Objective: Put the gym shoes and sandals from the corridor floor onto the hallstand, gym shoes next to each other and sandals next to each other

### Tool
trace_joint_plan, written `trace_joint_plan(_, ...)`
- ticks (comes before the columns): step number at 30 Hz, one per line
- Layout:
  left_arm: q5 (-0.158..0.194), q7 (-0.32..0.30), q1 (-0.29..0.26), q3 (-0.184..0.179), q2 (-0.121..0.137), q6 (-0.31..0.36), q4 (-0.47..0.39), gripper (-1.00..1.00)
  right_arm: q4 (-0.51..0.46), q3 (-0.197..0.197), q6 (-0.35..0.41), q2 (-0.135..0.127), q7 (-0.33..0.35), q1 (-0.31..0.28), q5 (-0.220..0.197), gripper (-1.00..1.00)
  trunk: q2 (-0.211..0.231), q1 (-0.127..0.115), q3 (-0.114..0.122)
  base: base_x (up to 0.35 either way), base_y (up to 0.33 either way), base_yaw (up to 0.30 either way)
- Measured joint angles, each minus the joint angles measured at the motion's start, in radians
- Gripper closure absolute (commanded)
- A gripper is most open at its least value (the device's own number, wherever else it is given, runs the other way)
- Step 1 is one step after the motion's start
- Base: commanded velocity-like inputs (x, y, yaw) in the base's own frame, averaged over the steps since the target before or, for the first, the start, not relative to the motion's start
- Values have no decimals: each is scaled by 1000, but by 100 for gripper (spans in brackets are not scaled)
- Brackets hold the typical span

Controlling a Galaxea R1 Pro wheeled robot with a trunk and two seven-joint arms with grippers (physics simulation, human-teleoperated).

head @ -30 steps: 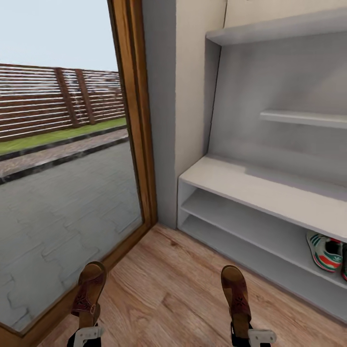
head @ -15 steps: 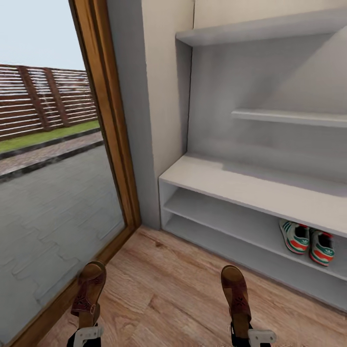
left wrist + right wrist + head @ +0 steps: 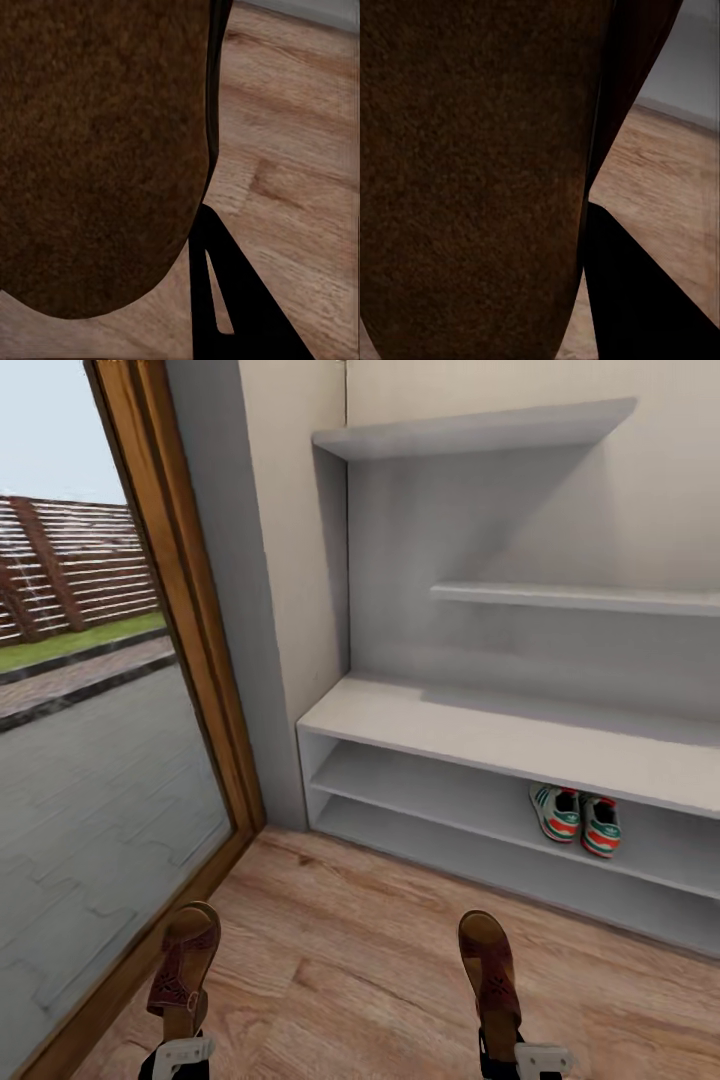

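Observation:
I hold one brown sandal in each gripper above the wood-plank corridor floor (image 3: 350, 960). My left gripper (image 3: 180, 1032) is shut on the left sandal (image 3: 183, 965), whose dark sole (image 3: 97, 150) is close in the left wrist view. On the other side, my right gripper (image 3: 505, 1040) is shut on the right sandal (image 3: 490, 968), its sole (image 3: 472, 172) close in the right wrist view. The two gym shoes (image 3: 577, 821) stand side by side on the middle tier of the light-grey hallstand (image 3: 450, 725), ahead and to the right.
A wooden door frame (image 3: 185, 620) with a tall glass pane (image 3: 90, 810) runs down the left; grey paving and a fence lie beyond it. Two grey wall shelves (image 3: 480, 430) hang above the bench top.
The whole view has swung: the hallstand and gym shoes slid leftward in the picture, so the camera moved. Both sandals stay held in the same place relative to me.

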Motion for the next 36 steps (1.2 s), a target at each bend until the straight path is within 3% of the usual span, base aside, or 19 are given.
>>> trace_joint_plan(21,1,0,1,0,0,0,0,100,0,0,0,0,0,0,0,100,0,0,0,-16,12,-268)
trace_joint_plan(36,2,0,1,0,0,0,0,100,0,0,0,0,0,0,0,100,0,0,0,-180,179,-268)
